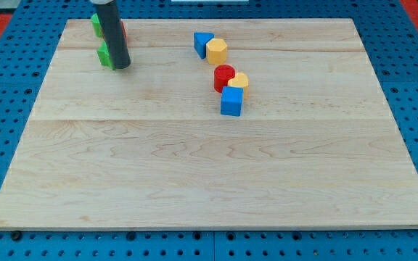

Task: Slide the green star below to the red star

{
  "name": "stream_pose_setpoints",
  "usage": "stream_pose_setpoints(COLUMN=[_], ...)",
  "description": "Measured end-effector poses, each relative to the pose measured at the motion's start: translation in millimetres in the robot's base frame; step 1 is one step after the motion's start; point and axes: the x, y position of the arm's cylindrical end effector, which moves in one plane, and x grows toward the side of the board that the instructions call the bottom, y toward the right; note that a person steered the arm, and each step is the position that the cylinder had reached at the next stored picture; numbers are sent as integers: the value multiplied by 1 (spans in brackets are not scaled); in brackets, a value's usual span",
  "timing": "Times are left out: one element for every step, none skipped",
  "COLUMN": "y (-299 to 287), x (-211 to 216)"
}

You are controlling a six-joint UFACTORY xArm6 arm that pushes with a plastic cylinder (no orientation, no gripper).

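Board: the wooden board (209, 167) fills most of the view, on a blue pegboard (6, 145); it is the largest item here.
Rod: the dark rod (112, 32) comes in from the view's top; my tip (120, 67) rests on the board near its top-left corner.
Grasp state: the rod has no jaws and no fingers, so nothing opens, closes or holds; it can only push.
Task block: a small green block (105, 56), taken to be the green star, lies touching the tip's left side, half hidden behind the rod.
Reference block: a sliver of red (123, 29), presumably the red star, shows just above the tip, at the rod's right edge.
Other green: a second green block (95, 24) sits above and left of the tip, beside the rod.
Distant cluster: well to the tip's right lie a blue triangular block (202, 43) touching a yellow block (217, 51); lower, a red cylinder (224, 77), a second yellow block (239, 81) and a blue cube (231, 102) huddle together.
Progress: the green block by the tip already lies below the red sliver, so the task appears nearly or wholly done; at most a small alignment remains.
Uncertain: the rod covers the shapes of both green blocks and the red one, and which green is the star cannot be told.
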Motion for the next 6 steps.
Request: stream_pose_setpoints(y=[-13,-23,-23,-23,-24,14], x=[21,22,4,-13,-6,9])
